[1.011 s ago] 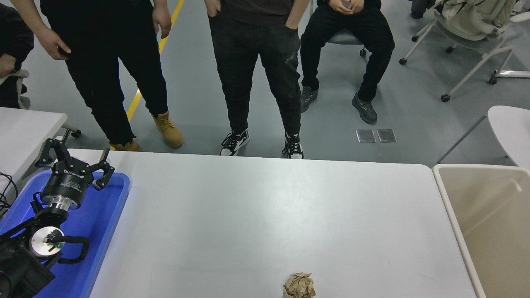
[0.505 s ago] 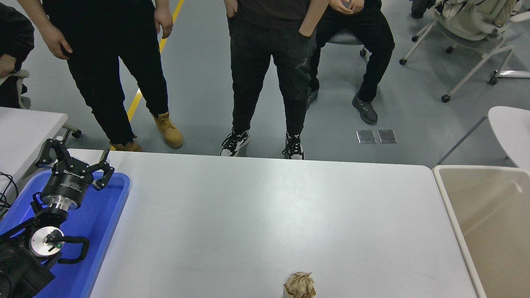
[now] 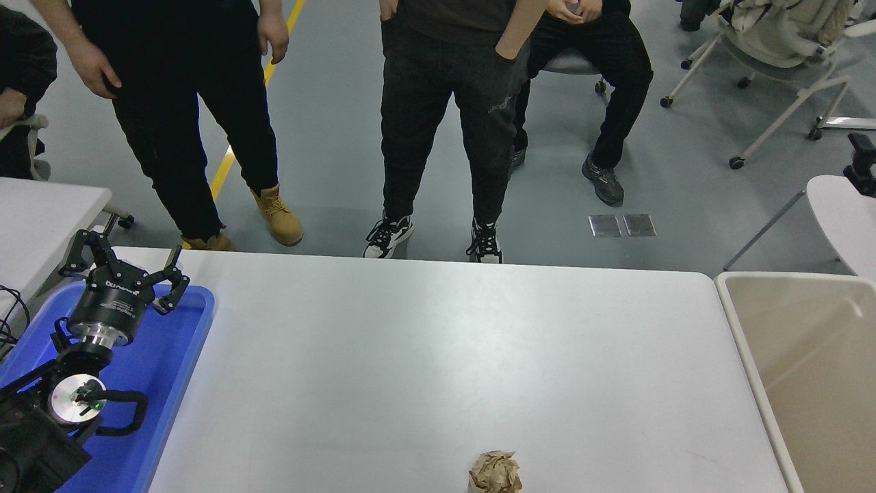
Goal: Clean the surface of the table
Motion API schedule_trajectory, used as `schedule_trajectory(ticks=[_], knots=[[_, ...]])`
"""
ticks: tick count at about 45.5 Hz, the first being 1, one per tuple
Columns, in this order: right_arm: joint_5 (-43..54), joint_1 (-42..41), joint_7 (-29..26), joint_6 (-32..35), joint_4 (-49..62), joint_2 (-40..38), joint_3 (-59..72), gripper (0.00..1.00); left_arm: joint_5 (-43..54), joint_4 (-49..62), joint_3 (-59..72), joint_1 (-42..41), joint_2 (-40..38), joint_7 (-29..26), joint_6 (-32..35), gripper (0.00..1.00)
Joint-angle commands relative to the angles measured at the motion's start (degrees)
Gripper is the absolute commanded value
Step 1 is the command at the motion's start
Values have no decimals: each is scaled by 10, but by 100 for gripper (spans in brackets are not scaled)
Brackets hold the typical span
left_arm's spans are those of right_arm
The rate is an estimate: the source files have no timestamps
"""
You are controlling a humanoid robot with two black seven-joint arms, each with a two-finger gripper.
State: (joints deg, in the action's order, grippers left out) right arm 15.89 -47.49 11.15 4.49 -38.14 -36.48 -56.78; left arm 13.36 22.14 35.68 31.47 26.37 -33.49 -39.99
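The table surface [image 3: 424, 356] is a wide white top, bare but for a crumpled brown paper ball [image 3: 494, 472] at its near edge, right of centre. My left gripper [image 3: 126, 263] is parked at the lower left above a blue tray, open and holding nothing. At the right edge, above the small white table, a black piece of my right gripper [image 3: 861, 161] pokes into the picture, far from the paper ball; too little of it shows to tell its state.
A blue tray [image 3: 181, 356] lies on the table's left end under the left arm. A beige bin [image 3: 807, 370] stands against the table's right end. Two people stand and two sit [image 3: 438, 123] at the far side. A smaller white table [image 3: 845, 219] is at right.
A black piece of the right gripper has come into view at the right edge. The person standing in the middle shifted slightly to the right. The left arm and the paper ball stayed put.
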Motion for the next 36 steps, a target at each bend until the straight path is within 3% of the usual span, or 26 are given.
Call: schedule_trajectory(ticks=[1,12,36], knots=[[1,42,19,3,-70,54,-75,98,0,0,0,0,0,0,0,100],[17,106,75,21,-95,113,-131,99,0,0,0,0,0,0,0,100],[34,203,111,39,-91,171,-141,98,0,0,0,0,0,0,0,100]])
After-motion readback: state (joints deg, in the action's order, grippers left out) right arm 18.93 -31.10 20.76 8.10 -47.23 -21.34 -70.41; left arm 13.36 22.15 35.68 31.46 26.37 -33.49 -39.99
